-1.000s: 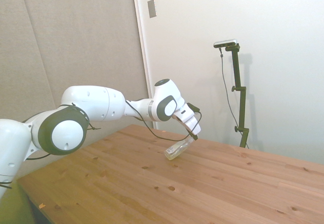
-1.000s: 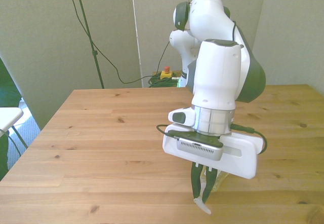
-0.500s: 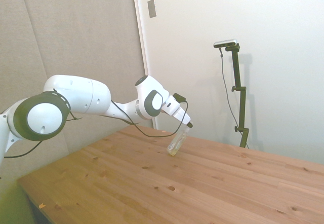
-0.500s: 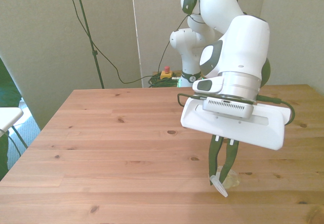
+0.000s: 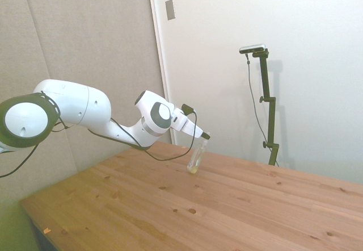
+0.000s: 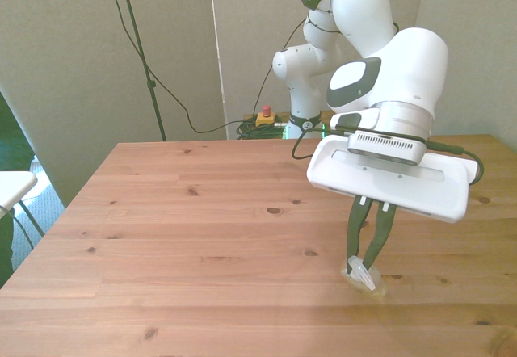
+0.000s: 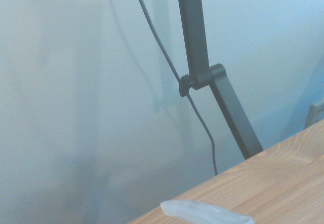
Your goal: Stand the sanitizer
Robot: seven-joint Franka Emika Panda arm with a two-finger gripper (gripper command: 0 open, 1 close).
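Two steps looked left: tipping the bottle upright, then letting go. The hand (image 5: 202,139) gripped the sanitizer (image 5: 196,159) near its top, and the bottle was still tilted with its base on the wooden surface (image 5: 238,205), leaning well over. Part of the standing seemed done.

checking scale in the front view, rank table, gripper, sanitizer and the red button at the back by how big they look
1. table
2. gripper, though it sits nearest the camera, which inflates it
3. sanitizer
4. red button; it looks much smaller than the sanitizer, and it is far back
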